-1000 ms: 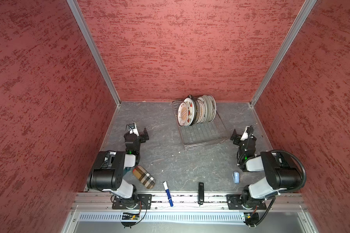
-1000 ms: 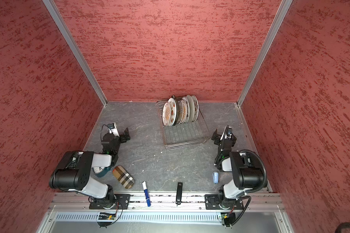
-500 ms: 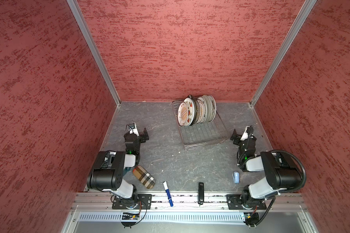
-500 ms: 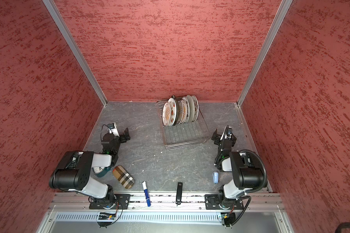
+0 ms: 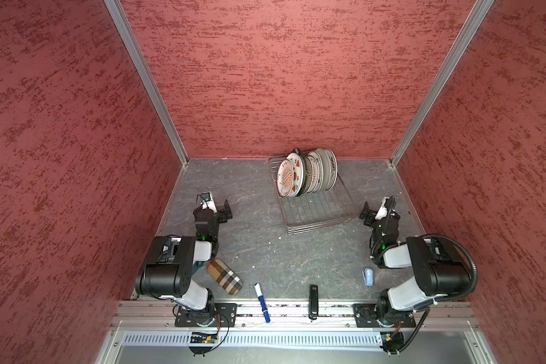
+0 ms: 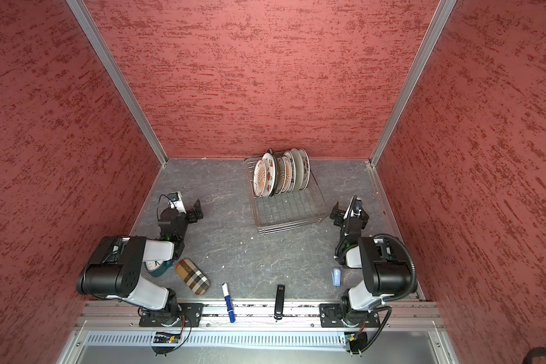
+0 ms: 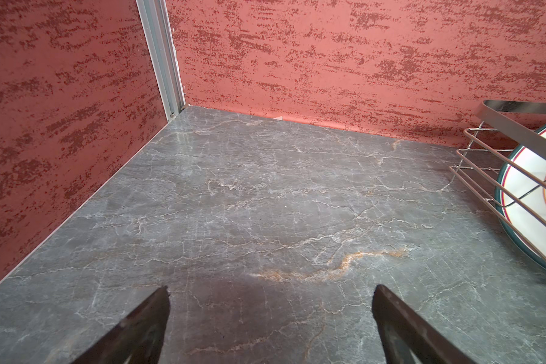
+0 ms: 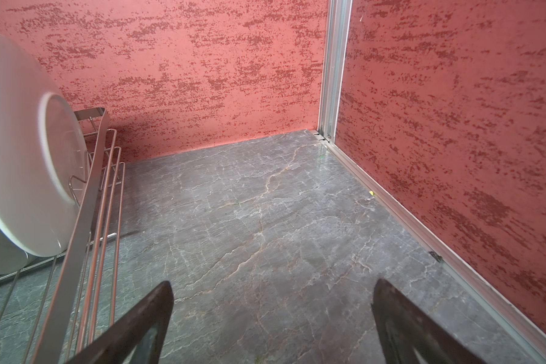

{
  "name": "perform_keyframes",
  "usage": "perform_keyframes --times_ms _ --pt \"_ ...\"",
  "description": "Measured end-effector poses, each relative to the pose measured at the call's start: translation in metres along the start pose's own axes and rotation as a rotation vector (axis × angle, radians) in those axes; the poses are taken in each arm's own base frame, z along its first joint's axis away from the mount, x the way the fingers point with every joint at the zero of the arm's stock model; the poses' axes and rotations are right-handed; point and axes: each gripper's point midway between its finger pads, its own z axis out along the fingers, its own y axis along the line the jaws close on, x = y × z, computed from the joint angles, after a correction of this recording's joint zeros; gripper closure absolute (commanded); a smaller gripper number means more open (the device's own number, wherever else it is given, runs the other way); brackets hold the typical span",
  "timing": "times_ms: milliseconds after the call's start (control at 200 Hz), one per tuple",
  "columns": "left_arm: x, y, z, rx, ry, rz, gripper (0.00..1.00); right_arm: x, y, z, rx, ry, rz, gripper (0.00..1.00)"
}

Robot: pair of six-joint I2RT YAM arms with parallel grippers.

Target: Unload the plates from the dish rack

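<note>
1. the plates (image 5: 306, 171) stand on edge at the far end of the dish rack (image 5: 316, 211).
2. left gripper (image 7: 270, 288) and right gripper (image 8: 273, 283) both gape wide, holding nothing, flanking it.
3. ceramic: probably stiff, slick, breakable; pinch an upper rim.

Both top views look steeply down from high at the near edge, covering the whole table (image 5: 265, 245). Each wrist view sits low and close, sharing sides of the dish rack (image 7: 511, 121)
</note>
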Motion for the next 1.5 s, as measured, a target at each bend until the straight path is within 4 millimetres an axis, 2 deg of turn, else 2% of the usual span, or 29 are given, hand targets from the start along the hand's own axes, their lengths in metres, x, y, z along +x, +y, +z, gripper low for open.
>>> perform_keyframes --times_ms 446,611,741,817,972,1017,1072,1212,1373,1428,1503 --pt "-0.001 0.004 0.000 -0.022 -0.002 -0.001 0.01 -0.004 0.002 -0.001 -0.013 -0.006 0.001 0.01" --pt "-0.008 0.003 -0.003 -0.019 -0.027 -0.005 0.01 -0.029 0.008 -0.010 -0.044 -0.051 0.006 0.01" --pt "-0.010 0.003 -0.014 -0.010 -0.041 -0.004 0.01 -0.060 0.011 -0.020 -0.066 -0.109 0.023 0.01" --pt "-0.026 0.001 -0.025 0.002 -0.058 0.003 0.01 -0.079 0.014 -0.030 -0.088 -0.152 0.048 0.01" --pt "-0.106 -0.013 -0.065 0.064 -0.238 -0.048 0.00 -0.111 0.019 -0.048 -0.143 -0.214 0.163 0.01" --pt "-0.124 -0.014 -0.077 0.093 -0.282 -0.115 0.01 -0.122 0.021 -0.052 -0.163 -0.227 0.215 0.01" --pt "-0.137 -0.019 -0.089 0.150 -0.315 -0.181 0.01 -0.129 0.023 -0.054 -0.178 -0.215 0.275 0.01" --pt "-0.146 -0.038 -0.105 0.297 -0.260 -0.338 0.01 -0.155 0.034 -0.062 -0.252 -0.203 0.409 0.01" --pt "-0.158 -0.059 -0.119 0.444 -0.205 -0.483 0.01 -0.157 0.049 -0.078 -0.376 -0.190 0.487 0.01" --pt "-0.154 -0.063 -0.121 0.486 -0.202 -0.542 0.01 -0.155 0.053 -0.079 -0.404 -0.173 0.501 0.01" --pt "-0.135 -0.068 -0.118 0.532 -0.161 -0.620 0.01 -0.153 0.062 -0.078 -0.449 -0.144 0.510 0.01"
